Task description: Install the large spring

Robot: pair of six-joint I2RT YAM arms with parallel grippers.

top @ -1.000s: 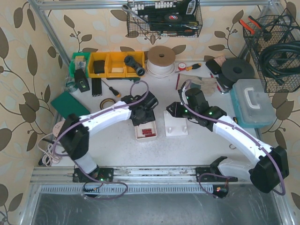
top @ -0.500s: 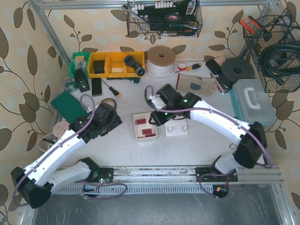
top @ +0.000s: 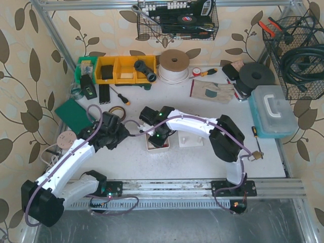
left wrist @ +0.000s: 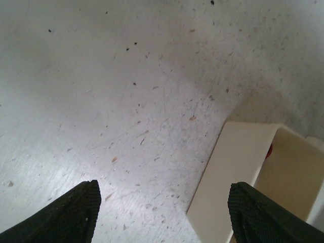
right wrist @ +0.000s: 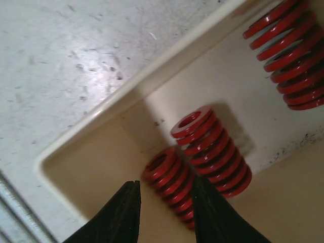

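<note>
Picking comes first. Red springs (right wrist: 212, 152) lie in the tray (right wrist: 126, 98); the right gripper (right wrist: 166, 185) hangs over 2 of them, jaws slightly apart, empty. The left gripper (left wrist: 164, 190) hangs open beside the tray. Next: drop down, pinch the big one.

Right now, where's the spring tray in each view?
Top external: tray at centre table, mostly under the right gripper.
Left wrist: tray at lower right, one corner showing.
Right wrist: tray fills the lower right, red springs inside.
Shared landmark: the scuffed grey table beside the tray.
</note>
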